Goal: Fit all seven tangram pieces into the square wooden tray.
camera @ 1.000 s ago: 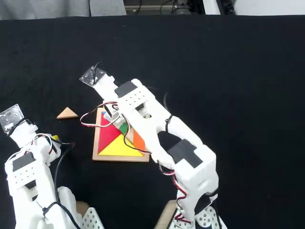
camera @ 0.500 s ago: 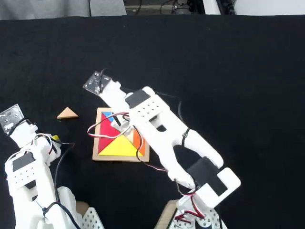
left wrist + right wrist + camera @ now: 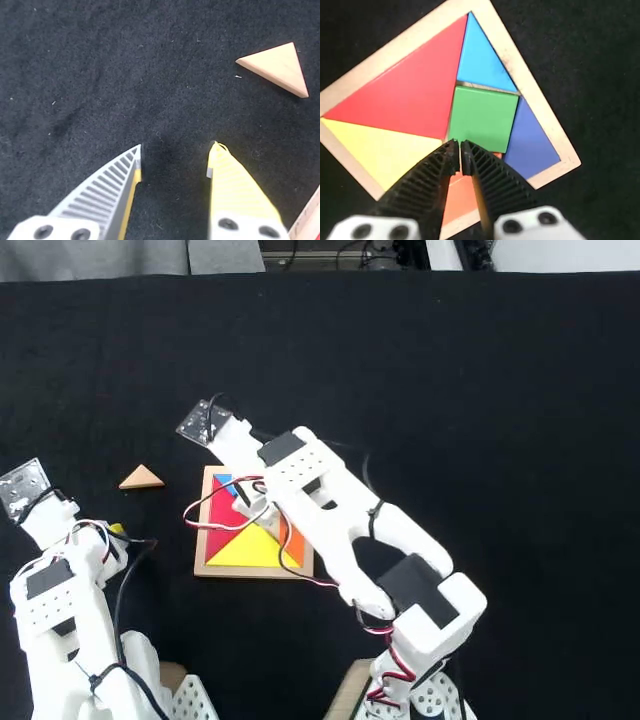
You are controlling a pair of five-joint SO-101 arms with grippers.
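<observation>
Right gripper clenched on nothing, over green square piece in square wooden tray; left gripper released, near plain wooden triangle.

We count one square wooden tray. Six coloured pieces in it: red triangle, yellow triangle, light blue triangle, green square, dark blue piece, orange piece. One bare wooden triangle left of the tray.
</observation>
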